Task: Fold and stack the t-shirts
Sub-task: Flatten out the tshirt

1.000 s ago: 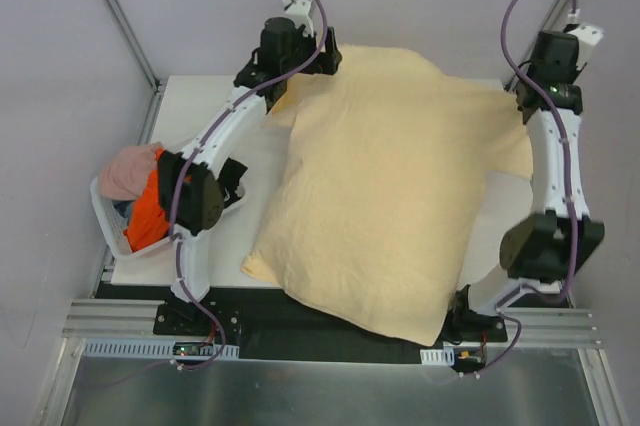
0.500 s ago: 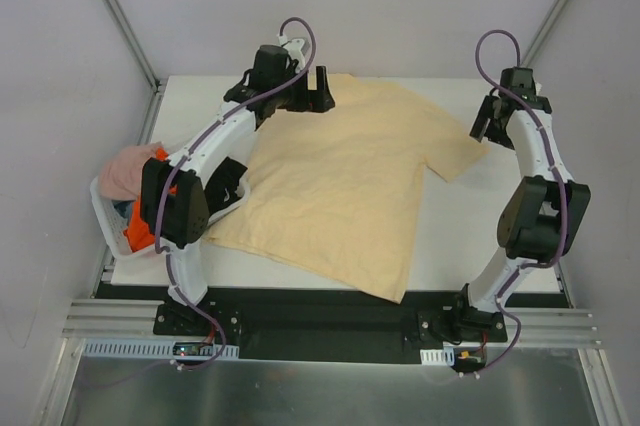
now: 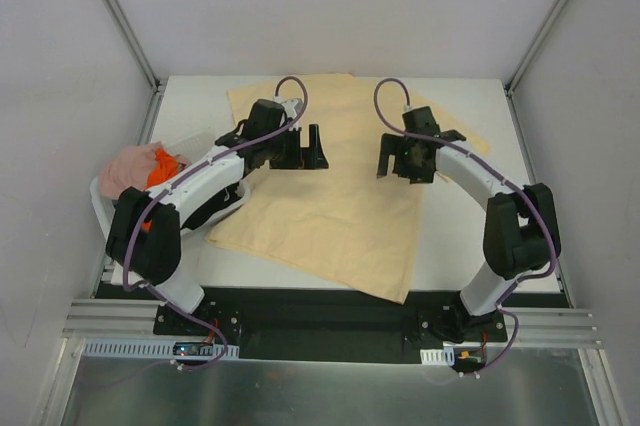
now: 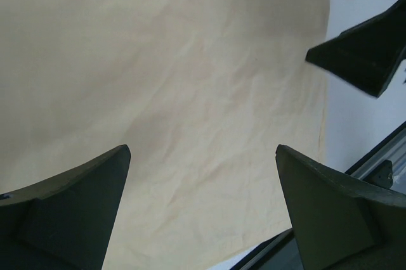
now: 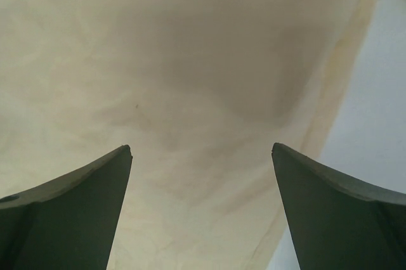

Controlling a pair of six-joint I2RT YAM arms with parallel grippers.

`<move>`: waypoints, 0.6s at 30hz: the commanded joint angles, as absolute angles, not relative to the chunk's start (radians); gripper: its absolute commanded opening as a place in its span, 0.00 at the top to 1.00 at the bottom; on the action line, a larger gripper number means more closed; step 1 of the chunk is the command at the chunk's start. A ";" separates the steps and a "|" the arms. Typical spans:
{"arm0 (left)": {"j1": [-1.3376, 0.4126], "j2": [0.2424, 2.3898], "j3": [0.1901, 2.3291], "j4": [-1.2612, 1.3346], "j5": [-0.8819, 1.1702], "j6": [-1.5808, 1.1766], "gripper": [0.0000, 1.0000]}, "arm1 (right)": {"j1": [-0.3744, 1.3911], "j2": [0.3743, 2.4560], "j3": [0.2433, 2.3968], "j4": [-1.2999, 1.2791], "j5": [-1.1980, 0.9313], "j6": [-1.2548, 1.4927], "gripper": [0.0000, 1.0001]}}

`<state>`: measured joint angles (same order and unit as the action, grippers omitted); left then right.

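A pale yellow-beige t-shirt lies spread flat across the middle of the white table, its hem near the front edge. My left gripper hovers over the shirt's upper left part, open, with nothing between its fingers. My right gripper hovers over the upper right part, also open and empty. The left wrist view has the cloth below the open left gripper, and one right finger shows at its right. In the right wrist view the shirt fills the space under the open right gripper.
A white plastic basket stands at the table's left edge, holding a dusty pink shirt and a bright orange one. Bare table shows right of the shirt's edge. Grey walls close in the back and both sides.
The right gripper let go of the shirt and opened. The shirt dropped from a lifted sheet to lying flat. The right arm swung inward, the left moved toward the front, and both now hang over its upper part.
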<state>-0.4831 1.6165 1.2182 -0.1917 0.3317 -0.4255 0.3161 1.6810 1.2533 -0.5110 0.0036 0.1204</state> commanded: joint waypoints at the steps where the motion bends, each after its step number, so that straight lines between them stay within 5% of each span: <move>1: -0.480 1.491 1.123 -0.129 0.344 -0.486 0.01 | 0.400 1.594 1.122 -0.437 -0.077 0.245 0.04; 18: -0.480 1.534 0.942 -0.035 0.314 -0.551 0.01 | 0.443 1.631 1.037 -0.555 0.113 0.272 0.03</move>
<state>-0.4831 1.4849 0.9325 -0.0860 0.3153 -0.5266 0.4728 1.6371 1.0092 -0.4915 0.0292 0.2668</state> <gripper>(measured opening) 0.992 0.969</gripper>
